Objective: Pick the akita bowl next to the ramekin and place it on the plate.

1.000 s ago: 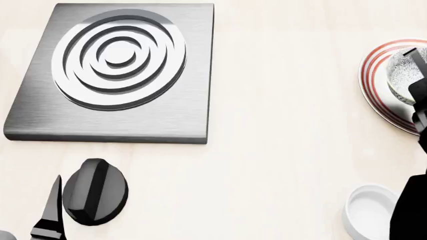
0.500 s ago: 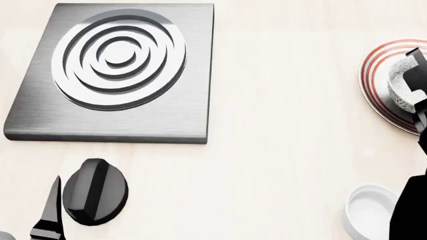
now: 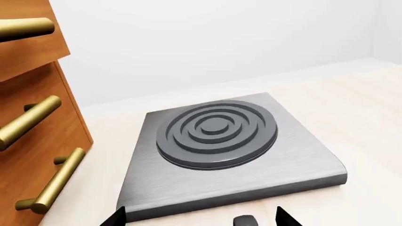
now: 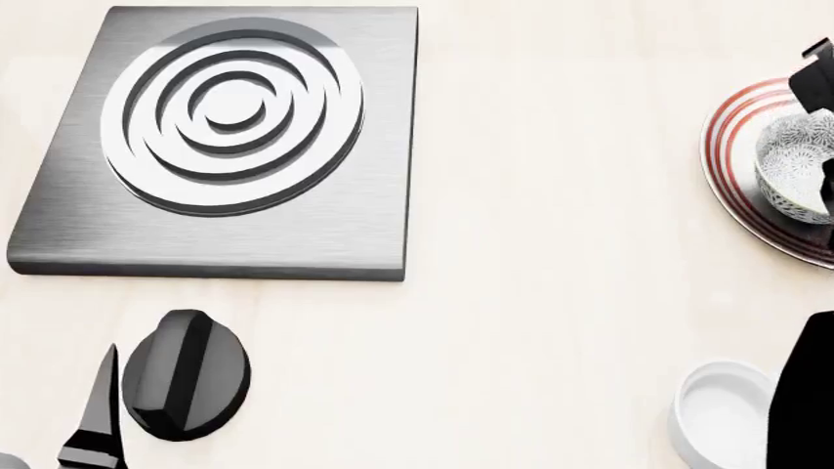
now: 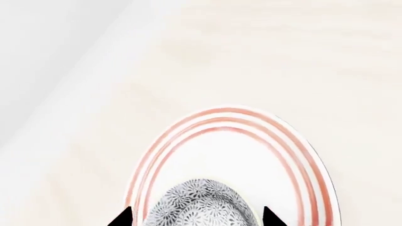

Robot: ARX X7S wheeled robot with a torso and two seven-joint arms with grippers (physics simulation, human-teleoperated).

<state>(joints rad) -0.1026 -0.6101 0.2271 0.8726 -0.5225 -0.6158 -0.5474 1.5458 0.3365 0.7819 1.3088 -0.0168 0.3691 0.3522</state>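
The akita bowl (image 4: 792,164), speckled grey and white, stands upright on the red-ringed plate (image 4: 728,161) at the right edge of the head view. My right gripper (image 4: 823,132) is open, one finger on each side of the bowl. In the right wrist view the bowl (image 5: 199,206) lies between the two fingertips (image 5: 123,218), with a gap on both sides, and the plate (image 5: 251,141) stretches beyond it. The white ramekin (image 4: 717,415) sits nearer to me, partly hidden by my right arm. My left gripper (image 4: 94,430) is open and holds nothing (image 3: 201,219).
A brushed grey burner slab with concentric rings (image 4: 222,147) (image 3: 213,136) lies at the left. A black knob (image 4: 187,373) sits next to my left gripper. Wooden drawers with brass handles (image 3: 31,122) stand beside the slab.
My right gripper has opened and let go of the bowl. The bowl now rests on the plate, with the fingers spread apart around it.
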